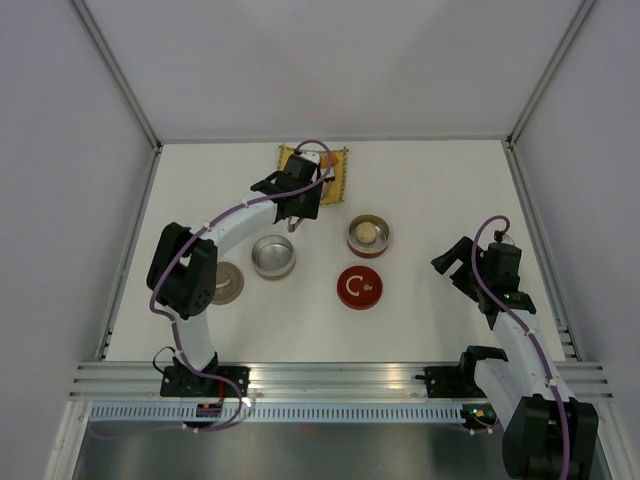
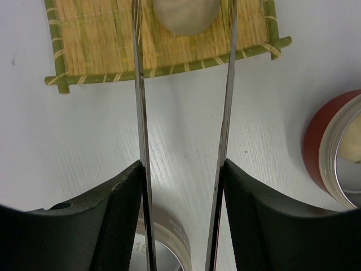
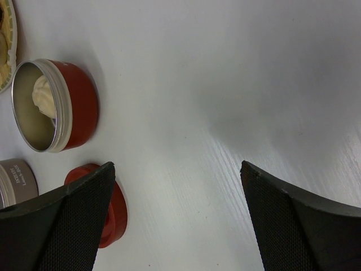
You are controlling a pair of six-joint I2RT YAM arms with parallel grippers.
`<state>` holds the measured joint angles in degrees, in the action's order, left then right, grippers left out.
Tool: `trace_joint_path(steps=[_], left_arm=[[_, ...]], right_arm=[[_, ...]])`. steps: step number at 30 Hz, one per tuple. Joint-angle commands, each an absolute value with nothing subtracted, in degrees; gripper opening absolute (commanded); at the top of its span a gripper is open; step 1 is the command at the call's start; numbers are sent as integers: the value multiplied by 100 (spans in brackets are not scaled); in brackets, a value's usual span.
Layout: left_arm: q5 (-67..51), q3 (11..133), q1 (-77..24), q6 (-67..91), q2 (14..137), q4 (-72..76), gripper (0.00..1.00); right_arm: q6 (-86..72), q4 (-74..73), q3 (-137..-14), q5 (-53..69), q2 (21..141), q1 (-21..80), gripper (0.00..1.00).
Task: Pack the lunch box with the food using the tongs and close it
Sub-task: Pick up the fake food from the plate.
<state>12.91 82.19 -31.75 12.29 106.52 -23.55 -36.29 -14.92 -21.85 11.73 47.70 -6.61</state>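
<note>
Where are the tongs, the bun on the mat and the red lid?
tongs (image 2: 140, 124), left wrist view, left arm of the pair.
bun (image 2: 185, 14), left wrist view, middle of its visible part.
red lid (image 1: 360, 288), top external view, centre of its face.

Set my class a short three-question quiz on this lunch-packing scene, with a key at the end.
1. True or false: the red tin has one packed bun inside.
2. What is the left gripper holding? A) tongs B) a lid C) nothing
3. Fill in: the bun between the tongs' arms lies on the ____.

Key: 1 true. 2 A. 3 mat.
</note>
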Motion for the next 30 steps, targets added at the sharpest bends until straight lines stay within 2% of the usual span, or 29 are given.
trace_joint_path(steps=[1,6,14,17,21,25,30], left_arm=[[1318,8525,-3164,1020,10775,-2171,63],[1292,8657,-3164,993,10942,-2171,61],[1283,8649,-3164,932,10995,-2171,43],[1336,8596,-3164,905,10811,-2180,39],[1319,8482,-3164,879,10206,-2215,37],[784,8446,-3252,835,9669,-2469,35],[1045,8271,-4059,782,9150,-2759,34]], right_arm=[[-3630,-1292,-2118,1169,4772,-685,98],[-3630,-1248,-2136,1169,4816,-677,98],[-3639,-1213,-2162,1160,4887,-677,98],[-3656,-1169,-2162,1186,4904,-677,98],[-3674,-1178,-2188,1195,4913,-677,98],[-3744,-1160,-2171,1230,4887,-677,98],[-3797,-1222,-2180,1248,4834,-677,98]])
